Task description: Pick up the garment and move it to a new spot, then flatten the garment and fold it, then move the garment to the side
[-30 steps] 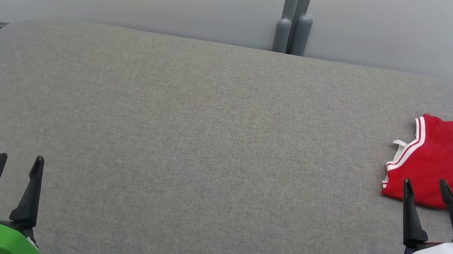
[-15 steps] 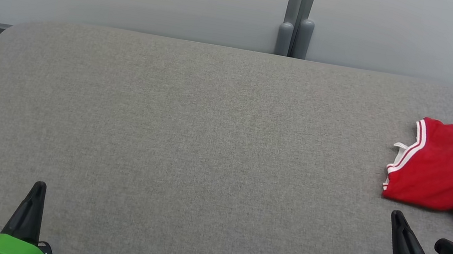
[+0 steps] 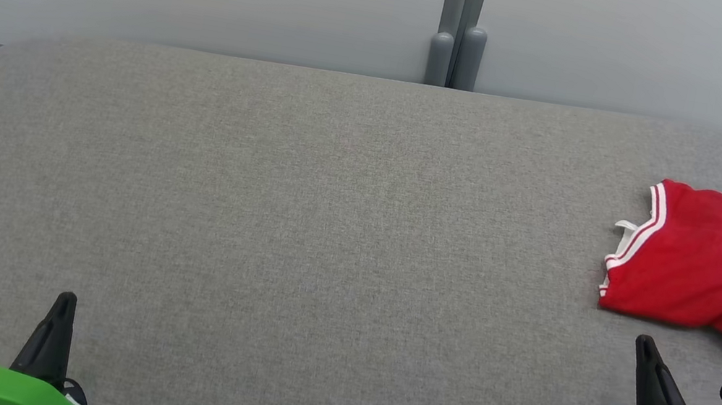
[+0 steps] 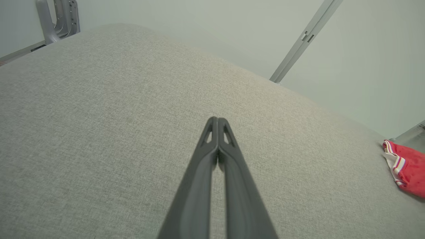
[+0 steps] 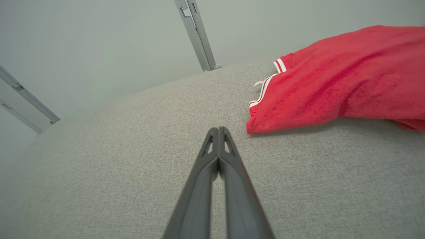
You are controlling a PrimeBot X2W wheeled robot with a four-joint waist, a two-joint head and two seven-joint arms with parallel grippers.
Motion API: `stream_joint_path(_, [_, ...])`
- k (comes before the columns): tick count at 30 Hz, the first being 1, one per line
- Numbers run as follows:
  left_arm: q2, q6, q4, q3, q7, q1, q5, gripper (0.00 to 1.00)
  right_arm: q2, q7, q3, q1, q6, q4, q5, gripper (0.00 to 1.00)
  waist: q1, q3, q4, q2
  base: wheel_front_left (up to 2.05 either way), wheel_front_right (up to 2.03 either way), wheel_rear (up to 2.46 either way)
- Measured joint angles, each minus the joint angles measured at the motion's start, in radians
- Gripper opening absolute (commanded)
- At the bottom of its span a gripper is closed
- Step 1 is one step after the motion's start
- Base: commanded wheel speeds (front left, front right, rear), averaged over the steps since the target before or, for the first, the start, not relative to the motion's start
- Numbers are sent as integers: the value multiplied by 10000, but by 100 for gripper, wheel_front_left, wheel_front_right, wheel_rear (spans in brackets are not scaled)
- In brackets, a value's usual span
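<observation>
The garment (image 3: pixel 714 283), red with white-striped trim, lies at about three o'clock in the head view. It sits on the far right of the grey padded table (image 3: pixel 327 226) and runs past the picture's right edge.

Going left to right, our left gripper (image 3: pixel 64 303) sits low over the table at seven o'clock, its two dark fingers pressed together and holding nothing. At five o'clock our right gripper (image 3: pixel 648 349) is likewise pinched together and empty, near the garment's front edge but apart from it.

The cloth looks compact and fairly flat, with a straight trimmed edge facing nine o'clock, though one part trails toward four o'clock. We judge it already folded and set to the side, so little of the task seems left. How neat the fold is beyond the picture's edge we cannot tell.
</observation>
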Motion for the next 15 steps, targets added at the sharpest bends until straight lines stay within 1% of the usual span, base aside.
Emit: stream_joint_path(15, [-395,-341,268,493,510,-125,-1478,0,305,458,-568,-147,297,90,1906,0,0,5,-200,0,0,0,0])
